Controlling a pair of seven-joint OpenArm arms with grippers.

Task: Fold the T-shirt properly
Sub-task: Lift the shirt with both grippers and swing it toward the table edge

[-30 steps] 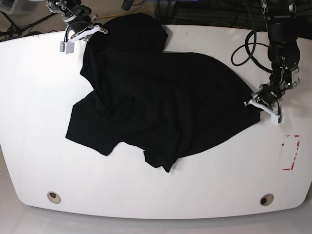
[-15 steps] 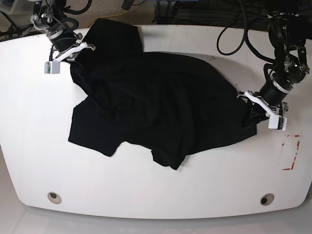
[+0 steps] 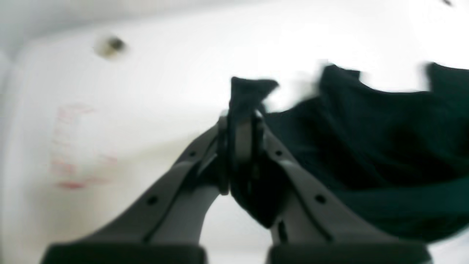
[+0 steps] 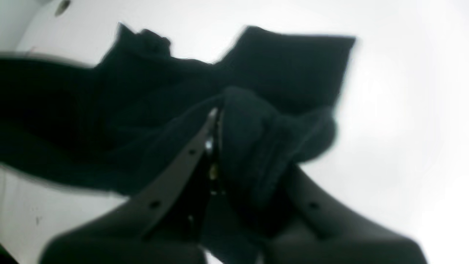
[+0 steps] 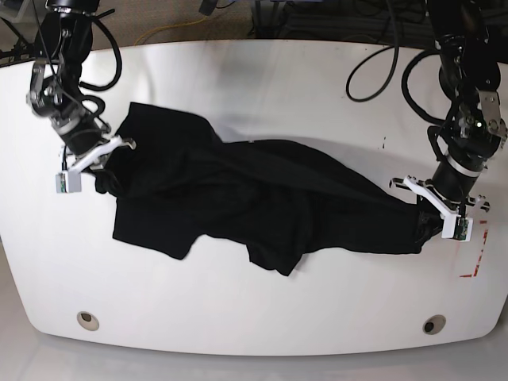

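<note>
Spreading step in hand. T-shirt (image 5: 262, 198) stretched across table (image 5: 254, 317) centre, still bunched. Left gripper (image 5: 435, 213) pinching one edge; right gripper (image 5: 94, 159) clamped on opposite edge. Next — likely even outward tension, then laying flat.

Black T-shirt (image 5: 262, 198) stretched, crumpled, across the white surface (image 5: 254, 309) between two arms. The right gripper (image 5: 101, 159) clamps its left-hand edge; the left gripper (image 5: 429, 210) clamps the opposite edge beside a red marking (image 5: 475, 258).
</note>
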